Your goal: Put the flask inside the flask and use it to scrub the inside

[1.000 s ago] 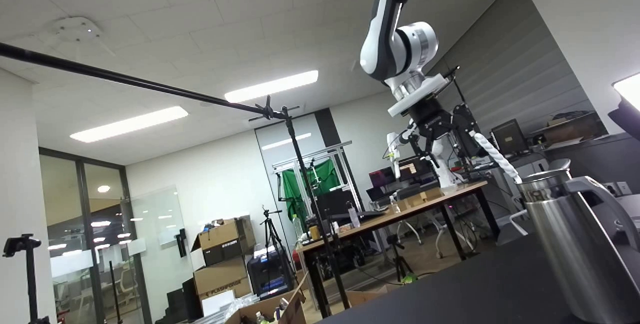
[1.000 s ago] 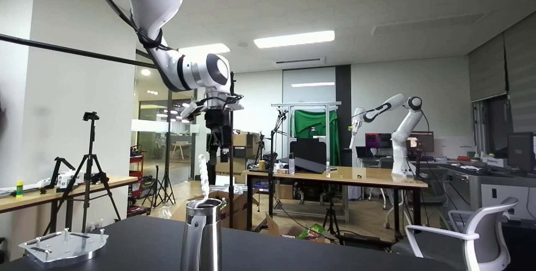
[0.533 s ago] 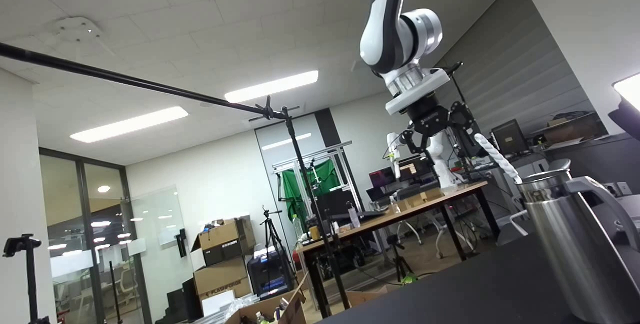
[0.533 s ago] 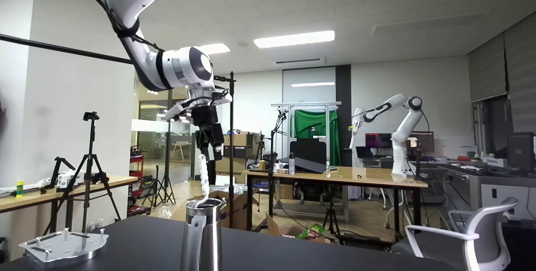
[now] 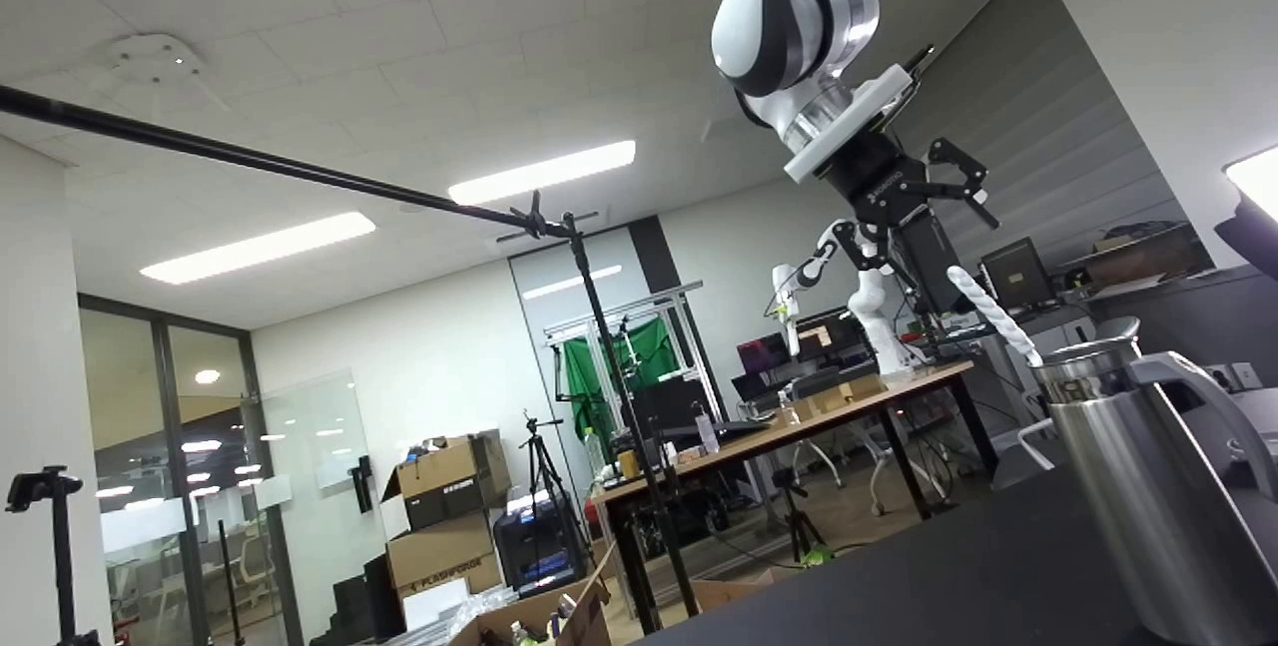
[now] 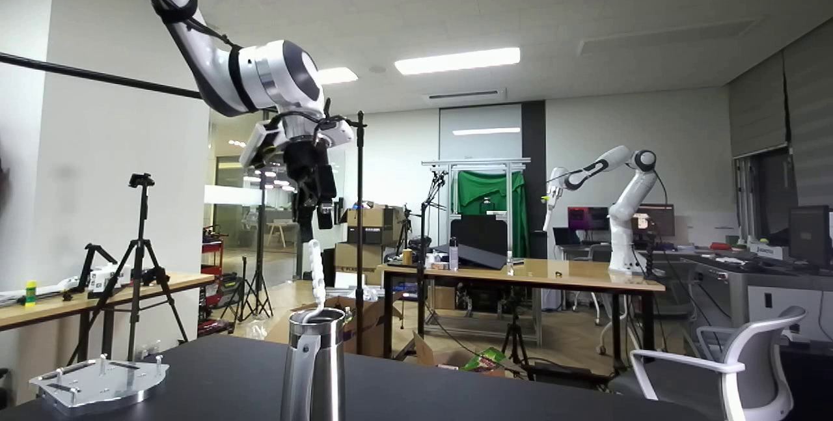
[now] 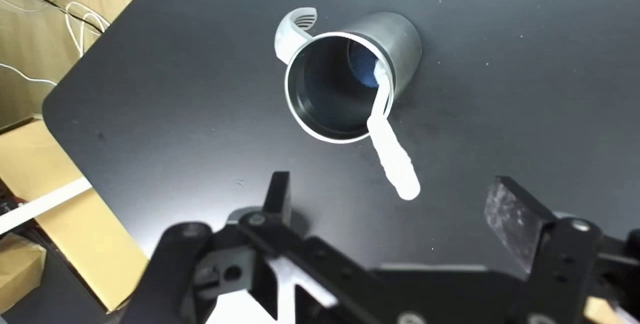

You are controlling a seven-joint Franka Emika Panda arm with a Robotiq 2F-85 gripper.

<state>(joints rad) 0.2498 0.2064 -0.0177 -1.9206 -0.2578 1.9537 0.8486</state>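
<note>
The flask point(image 5: 1158, 506), a brushed steel jug with a grey handle, stands upright and uncapped on the black table. Its mouth faces the camera in the wrist view, where the flask point(image 7: 395, 43) shows a dark inside. A white twisted rod point(image 7: 392, 158) leans out over the rim, its lower end inside beside something blue point(image 7: 364, 63) at the bottom. In an exterior view the rod point(image 6: 317, 278) sticks up above the flask point(image 6: 333, 369). My gripper point(image 5: 947, 245) hangs tilted above the rod's top. Seen from the wrist, my gripper point(image 7: 392, 189) is wide open, its fingers apart from the rod.
A silver-grey plate with metal posts point(image 6: 101, 385) lies on the same black table point(image 6: 455, 395). A thin black stand point(image 6: 359, 239) rises behind the arm, and a grey chair point(image 6: 758, 369) stands beyond the table. Cardboard point(image 7: 80, 214) shows past the table's edge.
My gripper has risen and tilted; in an exterior view it has also shifted left, over the rod's top. The flask and rod have stayed put, and the jaws have stayed open.
</note>
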